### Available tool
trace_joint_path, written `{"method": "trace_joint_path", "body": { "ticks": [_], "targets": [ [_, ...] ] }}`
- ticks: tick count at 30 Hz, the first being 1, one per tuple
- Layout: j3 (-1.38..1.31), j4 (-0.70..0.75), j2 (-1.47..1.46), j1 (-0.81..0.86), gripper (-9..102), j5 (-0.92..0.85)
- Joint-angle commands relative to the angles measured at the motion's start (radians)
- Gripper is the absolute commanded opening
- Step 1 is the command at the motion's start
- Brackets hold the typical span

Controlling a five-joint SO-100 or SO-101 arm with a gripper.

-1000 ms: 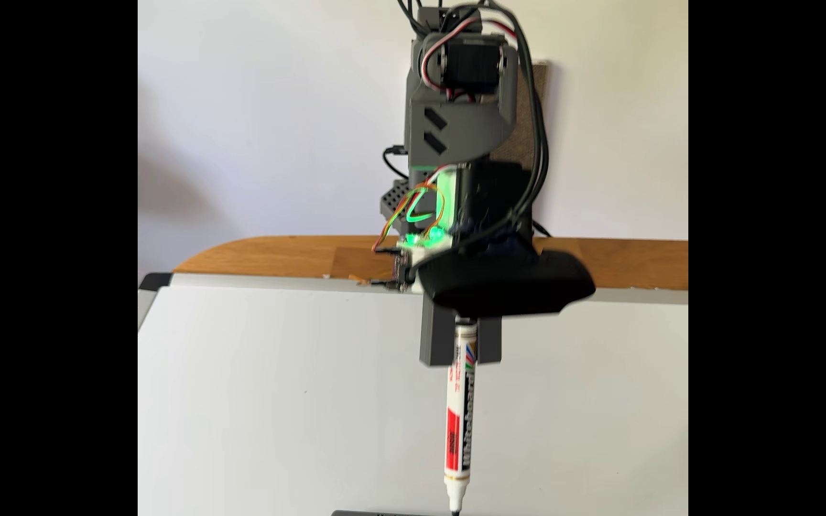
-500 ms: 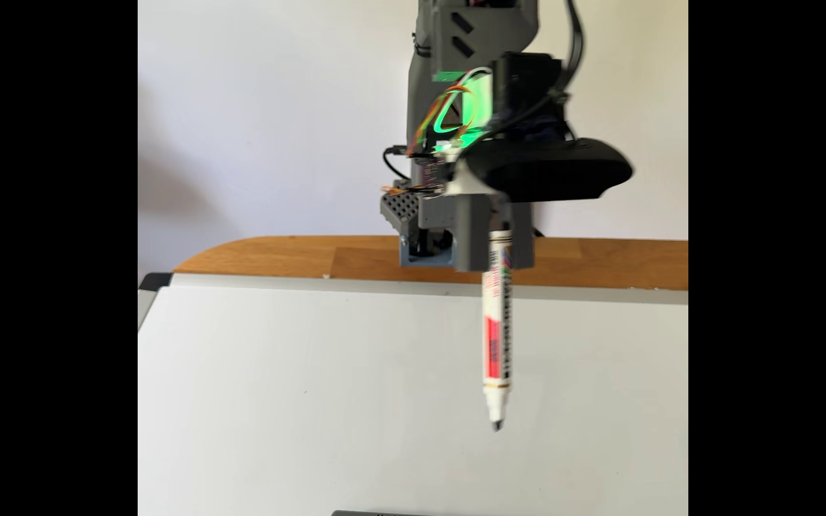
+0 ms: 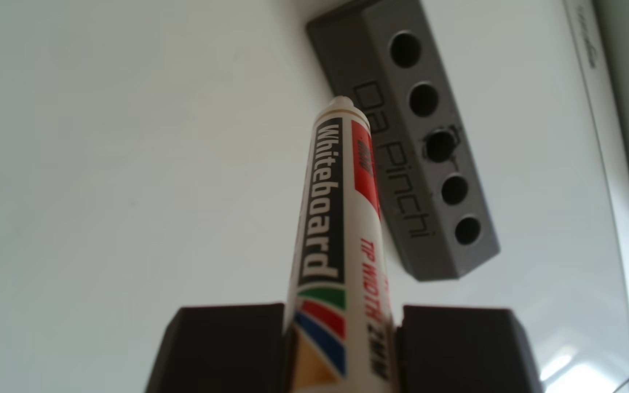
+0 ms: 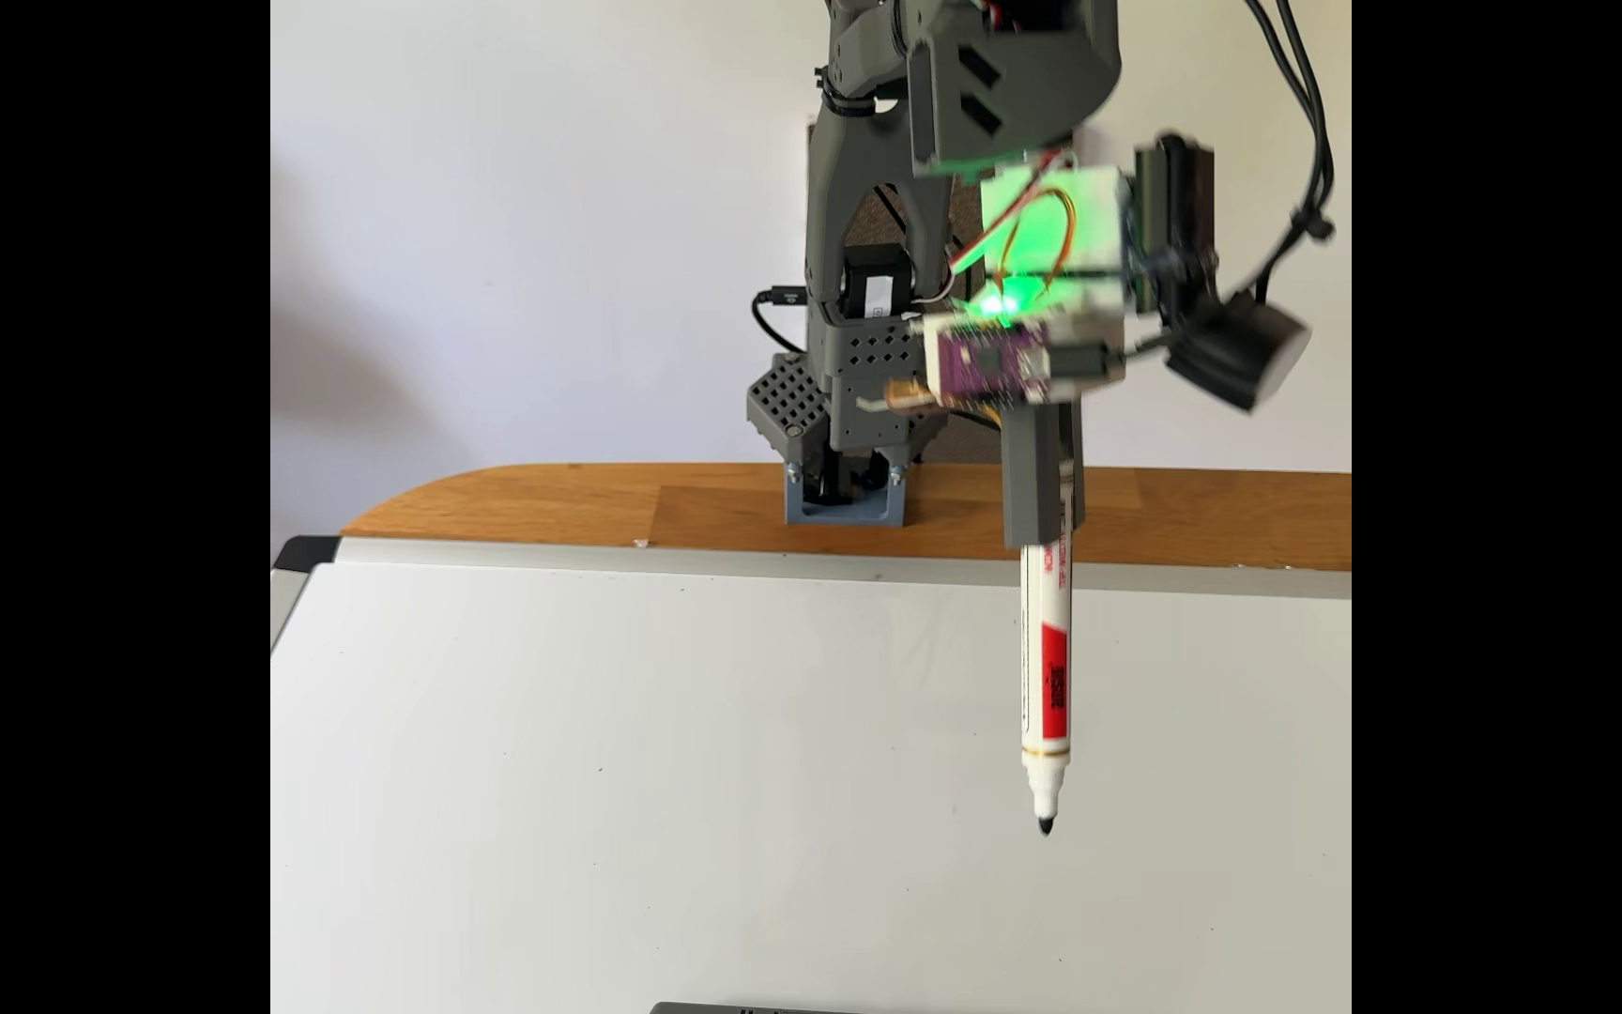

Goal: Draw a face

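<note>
Gripper jaws are closed on the whiteboard marker, nib hanging clear above the whiteboard; no face stroke shows yet. You likely hold a light, rigid, slippery barrel, so keep gripping its upper end and press gently.

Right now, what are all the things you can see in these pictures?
whiteboard marker: one, white barrel with red and black labels, black tip, held upright with its tip over the whiteboard
grey marker holder block: one, five round holes, "Da Pinchi" lettering, lying on the whiteboard
whiteboard: one, white, grey frame, no drawing visible
wooden tabletop: one, brown, behind the whiteboard
wall: white, behind the table
gripper: one, dark grey, shut on the marker
robot arm: one, grey, green light glowing
</note>
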Motion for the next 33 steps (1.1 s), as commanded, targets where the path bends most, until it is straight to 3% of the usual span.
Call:
{"method": "trace_joint_path", "body": {
  "ticks": [1,12,23,33],
  "targets": [
    [-0.008,-0.006,0.009,-0.006,-1,-0.097],
    [0.034,0.018,-0.02,-0.025,-1,-0.143],
    [0.069,-0.137,-0.135,-0.025,-1,-0.153],
    [0.069,-0.158,-0.204,-0.017,-1,-0.146]
  ]
}}
